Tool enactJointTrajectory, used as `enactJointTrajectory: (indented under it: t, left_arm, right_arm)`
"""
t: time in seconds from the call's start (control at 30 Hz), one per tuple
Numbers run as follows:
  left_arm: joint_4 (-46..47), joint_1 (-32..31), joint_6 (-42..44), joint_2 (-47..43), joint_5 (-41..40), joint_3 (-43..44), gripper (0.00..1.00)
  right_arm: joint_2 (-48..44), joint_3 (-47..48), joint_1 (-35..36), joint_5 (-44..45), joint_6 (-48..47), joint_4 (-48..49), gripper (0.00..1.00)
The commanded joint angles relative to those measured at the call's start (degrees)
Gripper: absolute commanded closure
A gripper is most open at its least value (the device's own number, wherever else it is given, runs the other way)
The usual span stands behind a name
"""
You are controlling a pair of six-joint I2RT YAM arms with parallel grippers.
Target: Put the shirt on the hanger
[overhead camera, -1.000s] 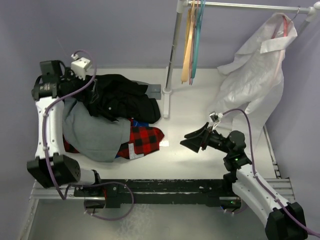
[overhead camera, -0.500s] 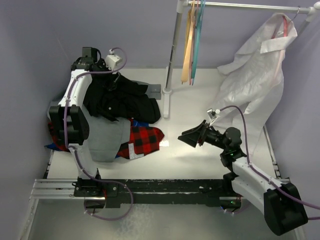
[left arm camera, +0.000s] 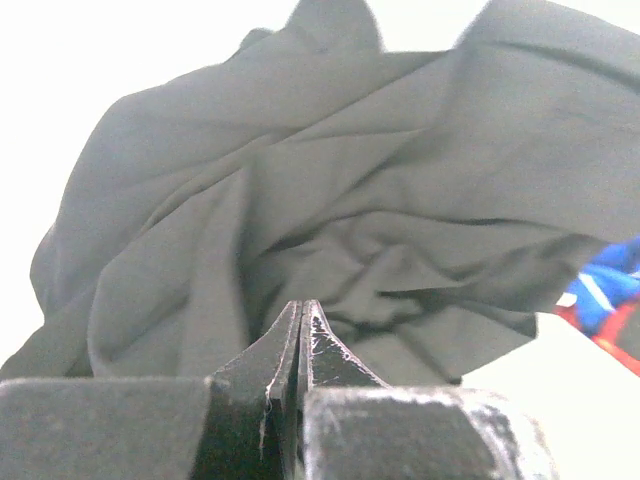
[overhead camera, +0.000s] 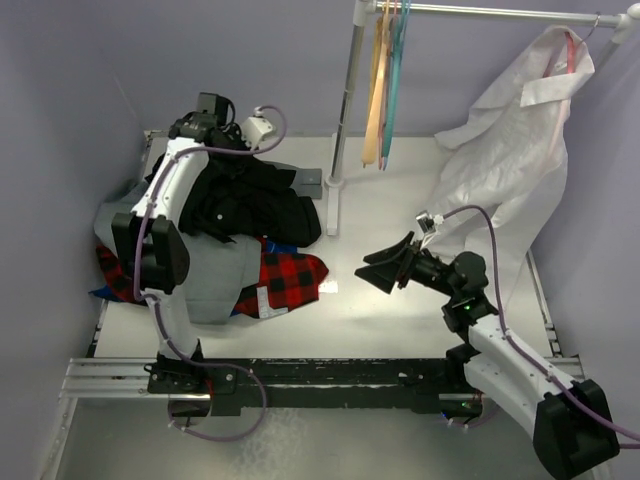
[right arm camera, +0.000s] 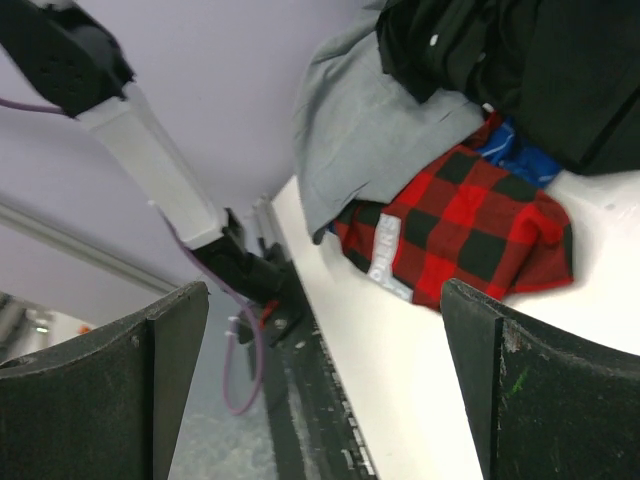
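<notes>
At the near edge, a black mounting rail [overhead camera: 330, 380] carries both arm bases. The right arm [overhead camera: 500, 360] reaches in from the near right. Its right claw [overhead camera: 378, 270] hangs over bare tabletop [overhead camera: 390, 210], jaws spread wide with nothing between them. Its wrist view looks out between the two fingers toward the clothes pile.

Left of that claw, a red-and-black plaid cloth [overhead camera: 292, 278] lies at the near right of the pile, with a small white tag [overhead camera: 330, 288] just beside it. A grey garment [overhead camera: 195, 270] spreads over the near left part, and the left arm [overhead camera: 150, 250] rises across it.

Farther back lies the shirt [overhead camera: 250, 200], black and crumpled. It is heaped on the far part of the pile and overlaps both the grey garment and the plaid. The left claw [left arm camera: 303, 318] is at the shirt's far edge, hidden under the wrist in the top view. Its own camera shows the fingers pressed tight together, with dark folds of cloth beyond the tips and nothing visibly pinched between them.

At the far side, right of the shirt, a rack pole [overhead camera: 340, 120] holds up a rail [overhead camera: 500, 10]. A bunch of thin hangers [overhead camera: 385, 90], orange and blue-green, hangs from the rail, too close together to tell apart. A white garment [overhead camera: 510, 150] hangs at the far right on a pink hanger [overhead camera: 572, 45].
</notes>
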Motion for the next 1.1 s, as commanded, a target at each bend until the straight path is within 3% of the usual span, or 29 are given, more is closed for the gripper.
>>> enactJointTrajectory:
  t: [0.0, 0.2, 0.23, 0.27, 0.3, 0.43, 0.7, 0.87, 0.93, 0.97, 1.07]
  left_arm:
    - [-8.0, -6.1, 3.2, -10.1, 1.7, 5.9, 1.00]
    - [-14.0, -8.8, 3.3, -15.7, -1.1, 12.6, 0.97]
    - [-13.3, -8.9, 3.7, -15.9, -4.4, 11.2, 0.71]
    - [-11.3, -8.9, 4.2, -16.3, -7.8, 8.7, 0.36]
    - [-7.9, -8.9, 4.7, -17.0, -12.1, 4.7, 0.16]
    - [5.3, -8.7, 8.6, -17.8, -20.5, -7.7, 0.06]
    - [9.5, -4.8, 9.9, -5.6, -21.9, -6.6, 0.05]
    - [9.3, -2.4, 10.2, -0.6, -21.2, -4.4, 0.04]
    - [8.1, -1.4, 10.5, 1.0, -20.8, -3.7, 0.09]
    - [7.2, -1.0, 10.6, 1.8, -20.5, -3.2, 0.17]
    - [3.3, -0.5, 9.6, 3.0, -18.6, -1.1, 0.85]
  right_arm:
    - [-1.0, 9.2, 1.3, 3.9, -12.5, -12.5, 0.01]
    - [5.2, 11.4, 1.8, 4.5, -14.7, -9.8, 0.02]
    - [5.9, 11.1, 1.9, 4.0, -13.9, -7.8, 0.02]
    - [6.4, 10.3, 2.1, 3.5, -12.8, -5.5, 0.02]
    - [6.7, 9.6, 2.2, 3.2, -11.3, -3.2, 0.02]
    - [6.9, 7.6, 2.8, 2.3, -9.5, 0.3, 0.02]
    - [1.0, 5.0, 3.0, 4.9, -11.7, -5.9, 0.00]
    - [2.5, 4.5, 2.9, 4.8, -12.5, -5.6, 0.00]
    - [3.8, 4.4, 2.9, 4.7, -12.5, -4.0, 0.00]
    - [4.6, 4.4, 2.9, 4.6, -12.1, -3.1, 0.00]
    - [6.1, 4.3, 2.9, 4.4, -11.3, -0.8, 0.01]
